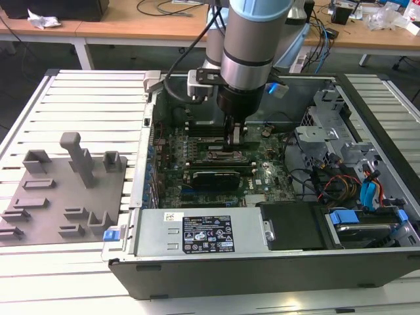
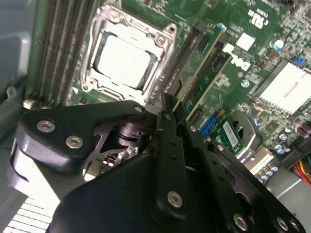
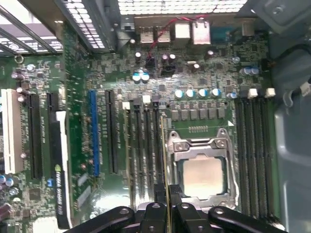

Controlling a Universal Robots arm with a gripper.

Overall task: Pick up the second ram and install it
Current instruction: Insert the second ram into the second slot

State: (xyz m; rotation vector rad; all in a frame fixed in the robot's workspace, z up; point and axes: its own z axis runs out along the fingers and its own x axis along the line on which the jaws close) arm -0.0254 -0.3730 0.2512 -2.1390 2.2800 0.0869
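Quick status: the gripper (image 3: 167, 203) is down inside the pc case (image 1: 275, 268), hanging right over the edge of the cpu socket (image 3: 201, 170). Fingers (image 3: 154, 213) are pinched together on the second ram (image 3: 165, 155), so the claw is clamped on the stick, not open.

In the first wrist view you see the stick edge-on, a thin green/yellow line running alongside the socket, over the black slots (image 3: 146, 145) just beside it. In the second wrist view the same ram (image 2: 201, 58) runs out from the fingertips along that side of the socket (image 2: 124, 60). Can't tell if its bottom edge is touching a slot yet or hovering just above, the fingers hide that bit.

The other slot bank (image 3: 255, 155), on the far side of the socket, has nothing to do w/ this one. The grey fixture tray (image 1: 39, 197) is well away from the socket, outside the case.

Imo pickup is done and we're in the install step, at the line-up/insert part. What it calls for, afaict: stick parallel to the slot, squarely over it, end clips open, then a straight push w/o tilting. Any skew and it'll prob jam or ride up on the slot wall.
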